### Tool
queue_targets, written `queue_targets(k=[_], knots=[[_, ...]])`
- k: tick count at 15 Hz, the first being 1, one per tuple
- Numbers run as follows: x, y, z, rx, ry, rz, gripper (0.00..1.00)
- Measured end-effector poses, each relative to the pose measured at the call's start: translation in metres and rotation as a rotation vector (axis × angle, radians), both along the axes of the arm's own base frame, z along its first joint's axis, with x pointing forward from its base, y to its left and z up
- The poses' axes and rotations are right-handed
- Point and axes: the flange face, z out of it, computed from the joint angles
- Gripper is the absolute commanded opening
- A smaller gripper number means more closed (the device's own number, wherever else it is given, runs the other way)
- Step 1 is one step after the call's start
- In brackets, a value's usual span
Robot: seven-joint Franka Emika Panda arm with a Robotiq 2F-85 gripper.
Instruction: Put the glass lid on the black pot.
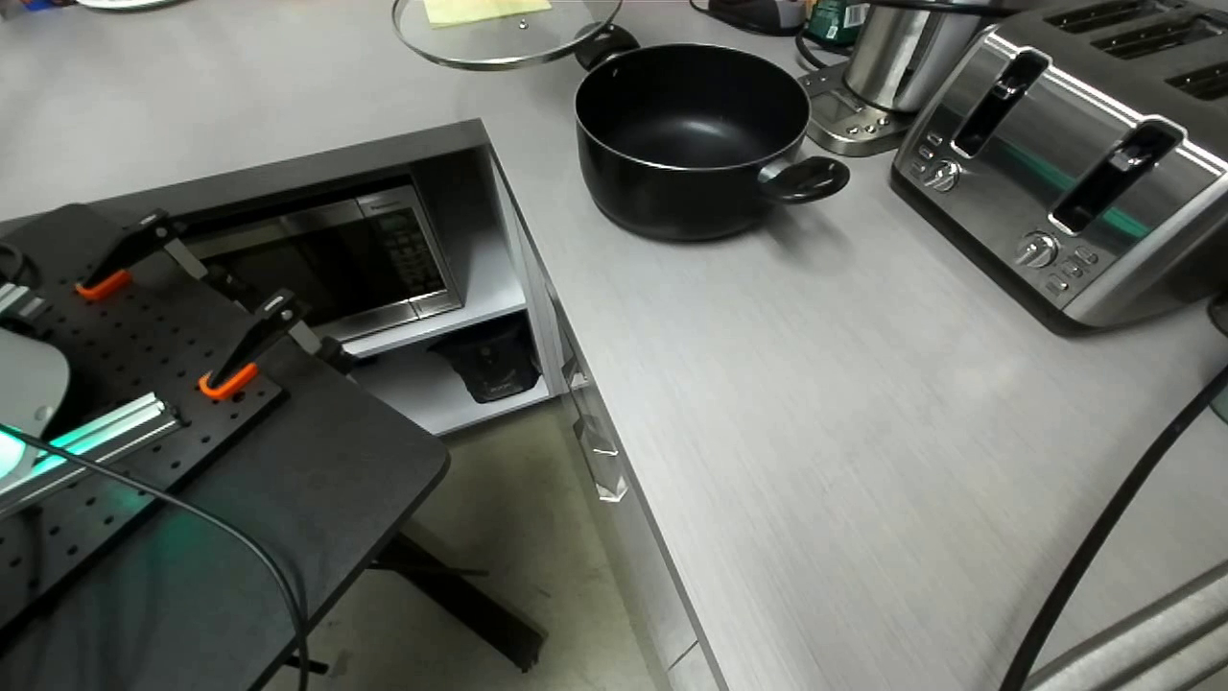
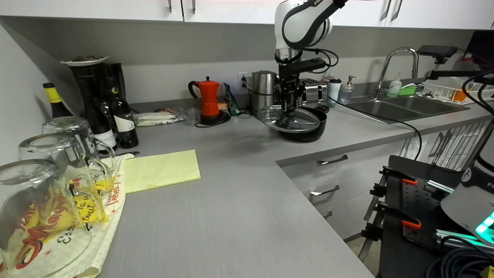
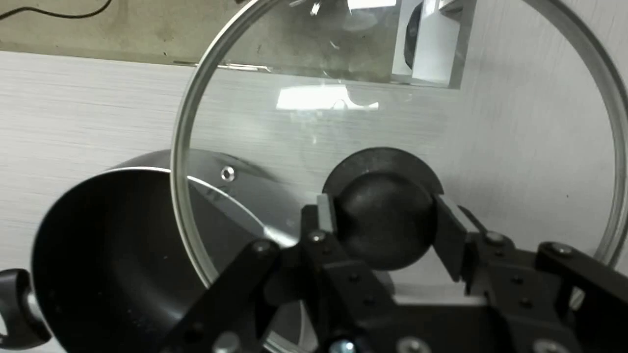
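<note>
The glass lid [image 3: 387,125] hangs above the counter [image 3: 88,113], off to one side of the black pot [image 3: 113,255]; whether it hangs quite level I cannot tell. My pincer [image 3: 385,217] is parted only as wide as the lid's knob [image 3: 384,208], a flat pad [image 3: 326,215] against either side, and holds nothing else. From my wrist the pot lies to the left and a little lower, the lid's edge cutting across its mouth, not centred over it. I judge the coming move to be a sideways shift that way, then a lowering. A round lid has no long axis to align, but the stubby handle [image 1: 606,43] beside it is worth clearing. The lid is clear, glare-streaked, banded in dull metal; its knob is dark and flanged. The pot is smooth and black with a thin bright lip. Beyond spread the counter's brushed grey grain and a boxy, polished toaster [image 1: 1055,182].
</note>
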Motion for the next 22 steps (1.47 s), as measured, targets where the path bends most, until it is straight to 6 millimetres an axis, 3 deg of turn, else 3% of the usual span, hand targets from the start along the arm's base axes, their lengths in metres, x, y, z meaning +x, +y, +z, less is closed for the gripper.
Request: queue_targets(k=[5, 10, 22], knots=[[-0.010, -0.065, 0.006, 0.027, -0.001, -0.154, 0.25], [-0.007, -0.112, 0.012, 0.058, 0.028, -0.272, 0.25], [0.024, -0.187, -0.009, 0.034, 0.094, -0.536, 0.25]])
